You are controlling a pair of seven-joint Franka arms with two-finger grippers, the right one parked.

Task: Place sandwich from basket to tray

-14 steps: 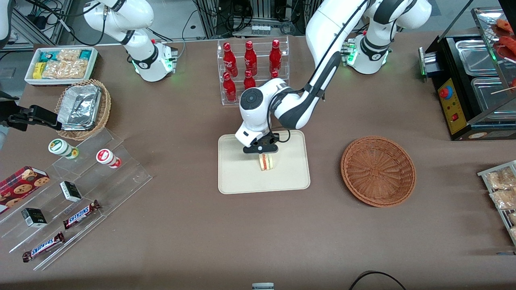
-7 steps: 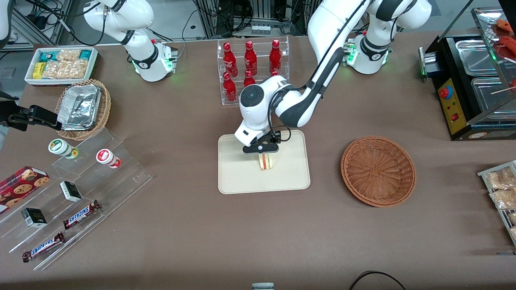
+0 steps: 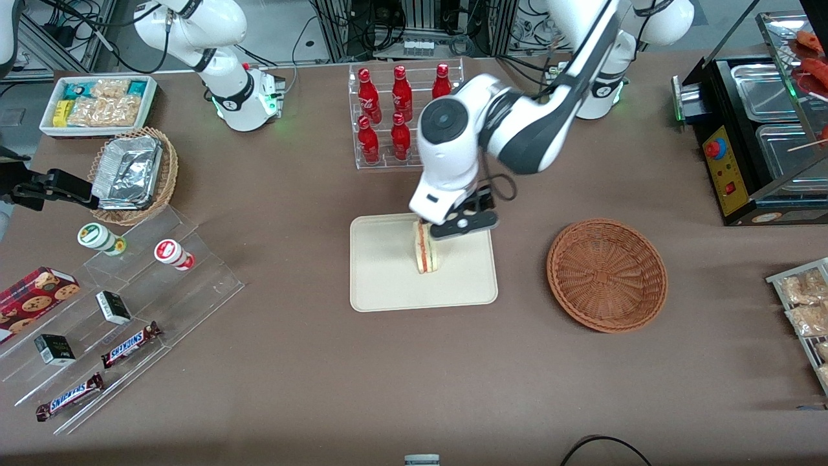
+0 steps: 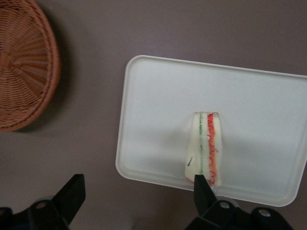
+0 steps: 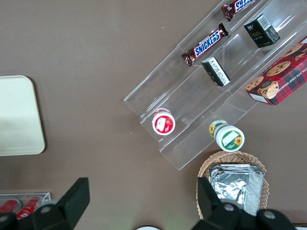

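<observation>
The sandwich (image 3: 425, 250) stands on its edge near the middle of the cream tray (image 3: 388, 285), its red and green filling lines facing up. My left gripper (image 3: 460, 224) hangs open above the tray, on the side toward the basket, holding nothing. The left wrist view shows the sandwich (image 4: 205, 148) on the tray (image 4: 158, 115), with one black fingertip (image 4: 200, 184) overlapping its end; the gripper (image 4: 139, 187) is spread wide. The reddish-brown basket (image 3: 607, 275) sits empty toward the working arm's end of the table and shows as well in the wrist view (image 4: 21, 62).
A clear rack of red bottles (image 3: 404, 110) stands farther from the camera than the tray. Toward the parked arm's end are a clear stepped stand with snack bars (image 3: 123, 291), a tan basket of foil trays (image 3: 132, 175) and a white snack bin (image 3: 97, 103). A black appliance (image 3: 757, 129) stands past the basket.
The gripper has let go of the sandwich, risen and shifted toward the basket. The sandwich stays standing on the tray.
</observation>
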